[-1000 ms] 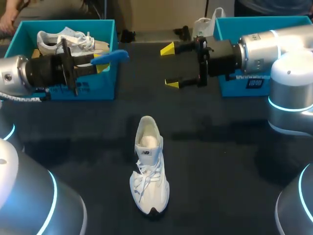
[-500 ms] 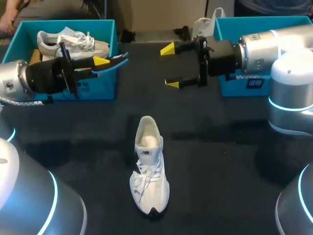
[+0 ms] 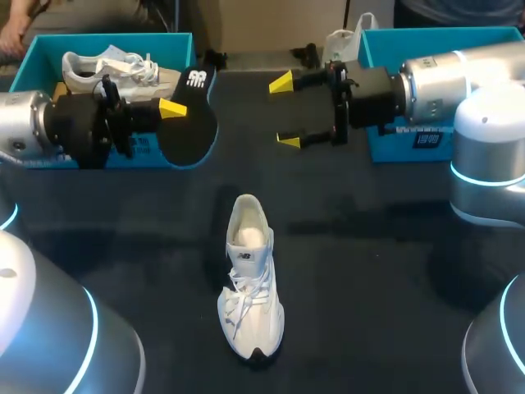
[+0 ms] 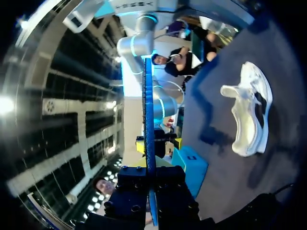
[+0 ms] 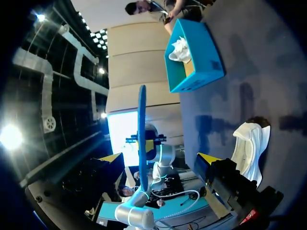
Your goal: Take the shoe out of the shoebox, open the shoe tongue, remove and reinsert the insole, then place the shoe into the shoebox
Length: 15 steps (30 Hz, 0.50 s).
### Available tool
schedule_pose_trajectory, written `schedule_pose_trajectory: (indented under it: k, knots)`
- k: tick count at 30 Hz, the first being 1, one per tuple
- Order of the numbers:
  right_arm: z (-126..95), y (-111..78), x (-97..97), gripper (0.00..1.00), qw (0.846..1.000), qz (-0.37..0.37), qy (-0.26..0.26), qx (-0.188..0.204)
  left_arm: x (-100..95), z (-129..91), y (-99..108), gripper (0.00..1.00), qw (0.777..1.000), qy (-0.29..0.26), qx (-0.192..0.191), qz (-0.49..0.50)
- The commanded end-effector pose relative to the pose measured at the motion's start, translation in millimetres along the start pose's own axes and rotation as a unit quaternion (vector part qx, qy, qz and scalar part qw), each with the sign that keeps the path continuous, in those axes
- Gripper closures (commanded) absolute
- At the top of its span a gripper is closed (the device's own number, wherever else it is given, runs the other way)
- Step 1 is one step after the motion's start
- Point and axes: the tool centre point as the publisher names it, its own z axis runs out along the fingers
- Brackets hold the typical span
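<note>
1. The shoe (image 3: 250,279), white, stood upright on its sole on the dark table (image 3: 385,271). It was near the middle, outside both boxes, with its toe toward the robot's side.
2. The left gripper (image 3: 168,108) was raised above the table in front of the left shoebox (image 3: 33,57). Its jaws pinched the insole (image 3: 190,115), which was dark with a blue rim. One yellow tip lay against the insole's flat face.
3. In the left wrist view the insole (image 4: 148,120) appeared edge-on, running straight out from the gripper. The shoe (image 4: 249,115) was off to one side, well apart.
4. The right gripper (image 3: 285,112) hung above the table's far part, beside the right shoebox (image 3: 410,139). Its jaws were spread wide and held nothing.
5. In the right wrist view the insole (image 5: 142,124) stood ahead of the spread fingers (image 5: 206,160), not touching them.
6. A second shoe (image 3: 123,70), also white, lay inside the left shoebox.
</note>
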Motion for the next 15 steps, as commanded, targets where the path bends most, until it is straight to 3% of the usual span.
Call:
schedule_pose_trajectory:
  k: [1,8,15]
  knots:
    - [2,0.0,0.3,0.00,1.000,0.001,-0.001,-0.001,-1.3,-1,5,1.00,0.999,0.011,0.013,0.043]
    - [2,0.0,0.3,0.00,1.000,0.001,-0.001,-0.001,0.8,1,9,1.00,0.999,0.009,0.012,0.034]
    - [2,0.0,0.3,0.00,1.000,0.001,-0.001,-0.001,13.2,8,20,1.00,0.999,0.026,-0.023,0.038]
